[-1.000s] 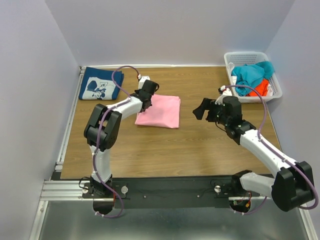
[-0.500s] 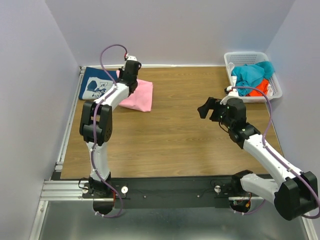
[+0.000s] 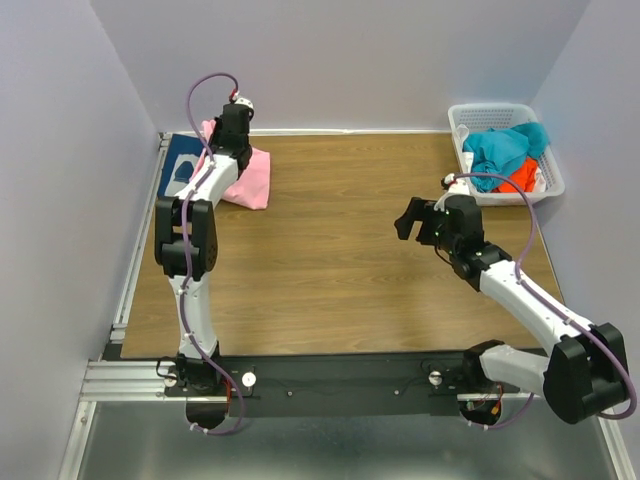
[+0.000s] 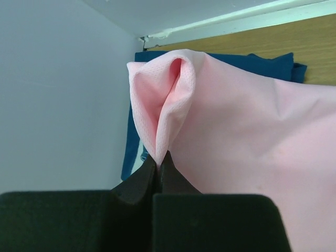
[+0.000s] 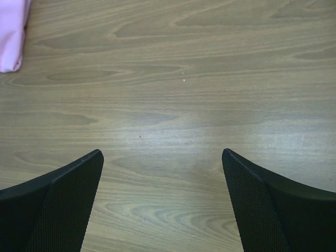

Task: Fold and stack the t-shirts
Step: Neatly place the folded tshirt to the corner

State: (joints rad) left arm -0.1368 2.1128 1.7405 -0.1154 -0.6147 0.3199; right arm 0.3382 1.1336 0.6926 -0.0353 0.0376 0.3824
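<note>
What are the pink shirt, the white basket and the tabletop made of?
Pink t-shirt: soft matte cloth; a fine mesh knit shows close up, perhaps polyester. White basket: probably moulded plastic, with slotted walls. Table: wood-grain surface with a slight sheen, possibly laminate rather than solid wood.

table (image 3: 340, 270) centre: free | far-right corner: basket (image 3: 492, 108) | far-left: pink tee (image 3: 250, 180)

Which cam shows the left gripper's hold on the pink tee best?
Left wrist: the left gripper is pinched shut on a fold of the pink tee. Top external shows the arm hiding the pinch; right wrist catches only a pink corner.
</note>
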